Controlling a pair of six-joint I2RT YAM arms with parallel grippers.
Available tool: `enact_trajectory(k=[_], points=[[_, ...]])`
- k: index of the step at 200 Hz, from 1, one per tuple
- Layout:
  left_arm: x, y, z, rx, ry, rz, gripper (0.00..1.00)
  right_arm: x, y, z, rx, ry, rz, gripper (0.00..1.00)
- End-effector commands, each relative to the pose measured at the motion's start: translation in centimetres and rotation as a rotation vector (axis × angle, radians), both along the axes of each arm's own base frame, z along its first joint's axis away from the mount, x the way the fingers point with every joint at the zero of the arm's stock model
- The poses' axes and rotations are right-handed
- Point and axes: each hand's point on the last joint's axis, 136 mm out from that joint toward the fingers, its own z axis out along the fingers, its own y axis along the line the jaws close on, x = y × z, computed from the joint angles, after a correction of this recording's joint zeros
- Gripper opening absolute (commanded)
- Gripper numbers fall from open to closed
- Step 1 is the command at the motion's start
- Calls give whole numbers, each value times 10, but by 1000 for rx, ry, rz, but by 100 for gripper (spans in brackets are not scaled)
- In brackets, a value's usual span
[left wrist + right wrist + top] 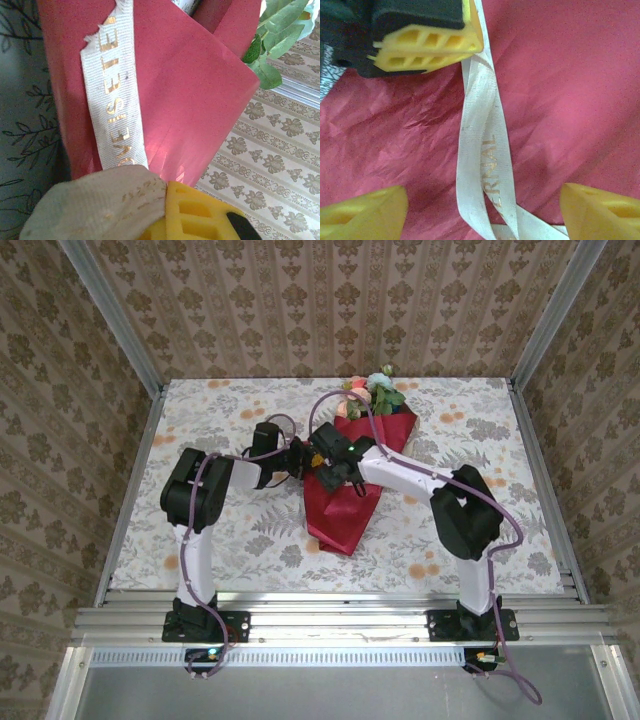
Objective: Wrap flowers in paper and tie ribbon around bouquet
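**Gold-lettered ribbon pinched over red paper**

The ribbon [482, 150] is a cream woven strip stamped with gold capitals. "ERNAL" reads along it in the right wrist view, and the left wrist view shows fragments like "VE" and "ETE". It lies across the bouquet [340, 512], on its bright red, creased paper [200, 100]. The left gripper [160, 200] is clamped on the ribbon. The right gripper [480, 215] stands wide open, one fingertip either side of the ribbon and apart from it. The flowers [370, 390], pink and pale with green leaves, poke from the bouquet's far end.
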Motion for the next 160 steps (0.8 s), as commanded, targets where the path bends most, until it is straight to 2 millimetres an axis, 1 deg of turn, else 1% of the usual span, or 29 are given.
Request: enact_trajectory(k=[1,13,23,35,47,55,71,86,97,115,127,141,160], points=[[6,-3,25,-39,-46,-13,0,8,-4,-11,-35,7,-31,79],[6,-3,25,-39,-47,-12,0,12,-9,-18,-51,13,-53,78],[5,-3,25,-39,-45,-13,0,16,-12,-20,-51,16,-65,75],[4,-2,25,-39,-44,-14,0,19,-13,-21,-59,29,-68,68],[4,-2,25,-39,-43,-14,0,19,-12,-20,-50,35,-60,57],[3,-2,25,-38,-43,-13,0,18,-11,-19,-45,39,-53,47],[4,-1,26,-40,-43,-11,0,15,-13,-24,-59,60,-48,32],[4,-1,27,-40,-45,-11,0,12,-14,-27,-38,87,-43,10],[4,-1,27,-41,-45,-12,0,10,-12,-24,-15,101,-35,0],[3,-1,28,-41,-48,-13,0,2,-2,-16,48,141,14,0],[3,0,28,-42,-49,-14,0,-9,9,-10,142,205,63,0],[2,1,28,-41,-53,-21,0,-20,17,-4,242,274,94,0],[-2,3,26,-32,-50,-30,5,-35,21,-5,374,399,97,0]])
